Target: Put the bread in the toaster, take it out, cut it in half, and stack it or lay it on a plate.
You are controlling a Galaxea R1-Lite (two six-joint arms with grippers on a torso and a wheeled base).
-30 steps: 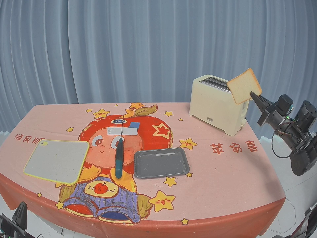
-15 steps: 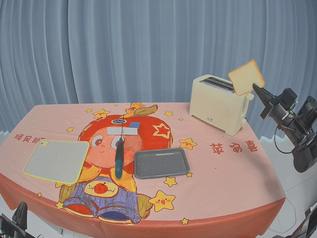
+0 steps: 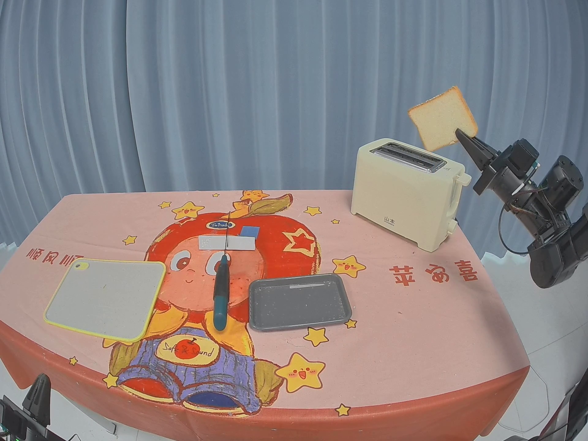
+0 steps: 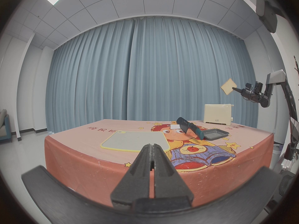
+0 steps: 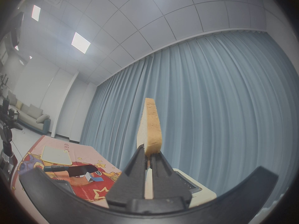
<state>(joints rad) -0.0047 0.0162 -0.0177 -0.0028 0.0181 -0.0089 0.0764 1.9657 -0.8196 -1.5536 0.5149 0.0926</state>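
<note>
bread (image 3: 442, 118): in the air, tilted, above the right end of the toaster (image 3: 407, 194), apart from it
right end effector (image 3: 460, 135): grasping the bread by its lower corner
toaster: upright at the far right of the desk (image 3: 398, 338), slots facing up
plate (image 3: 299, 301): grey tray mid-desk, just beside the knife (image 3: 220, 289)
cutting board (image 3: 105, 298): left of the knife
left end effector (image 4: 152, 150): clenched, fingers together

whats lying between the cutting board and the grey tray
The knife lies between the cutting board and the tray, touching neither, its teal handle toward the robot; the head view shows this.
</note>
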